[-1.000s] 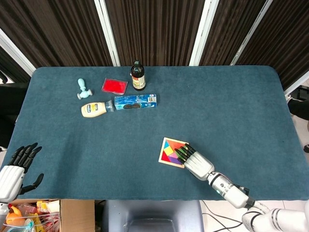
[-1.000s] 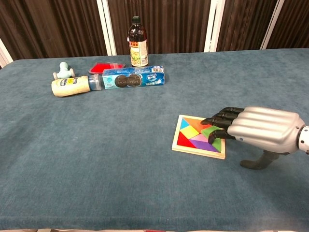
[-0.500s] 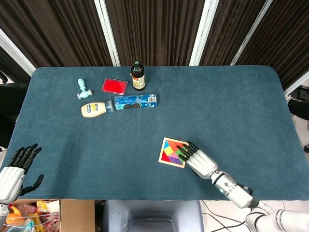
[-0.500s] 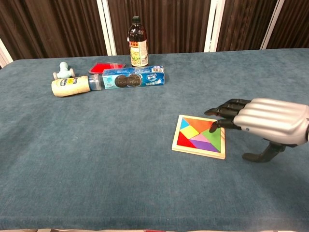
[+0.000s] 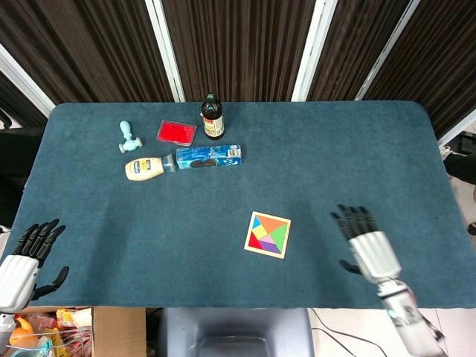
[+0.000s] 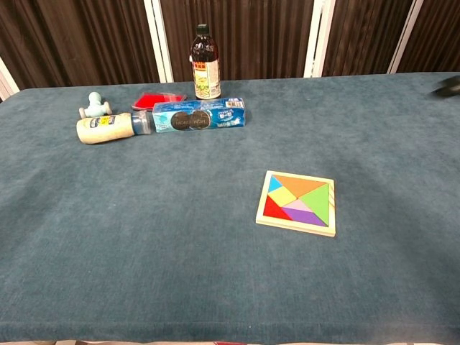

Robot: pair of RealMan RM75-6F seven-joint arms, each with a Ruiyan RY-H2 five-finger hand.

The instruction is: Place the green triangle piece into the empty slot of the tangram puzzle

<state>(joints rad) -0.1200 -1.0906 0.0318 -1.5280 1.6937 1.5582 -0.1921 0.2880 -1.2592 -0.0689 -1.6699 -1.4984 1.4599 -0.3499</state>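
- Puzzle [image 5: 268, 234] lies flat on the blue table [image 5: 357, 149], front-centre, a bit right of middle; square tray turned slightly clockwise in the head view, so its edges run off-parallel to the table edges.
- Green triangle [image 6: 317, 199] sits flush in the tray, filling the right side; its long edge runs along the tray's right rim, its tip points left toward the tray centre. All slots look filled.
- Right hand [image 5: 367, 246] is off the puzzle, well apart to its right, near the front edge; fingers spread, pointing away from the robot, holding nothing. In the chest view only a dark blur shows at the right edge; cannot tell what part it is.
- Left hand [image 5: 21, 266] is at the front-left corner, over the table; fingers spread, holding nothing.
- Bare cloth all round the puzzle: left, behind, and between it and the right hand.
- Clutter is far-left rear, well apart from the puzzle: bottle [image 6: 204, 65] upright, red box [image 6: 158, 99] beside it, cookie pack [image 6: 199, 115] lying lengthwise left-right, mayo bottle [image 6: 108, 128] on its side touching the pack's left end, pale blue toy [image 6: 93, 106] behind it.
- Cardboard box [image 5: 82, 331] shows below the front-left edge.
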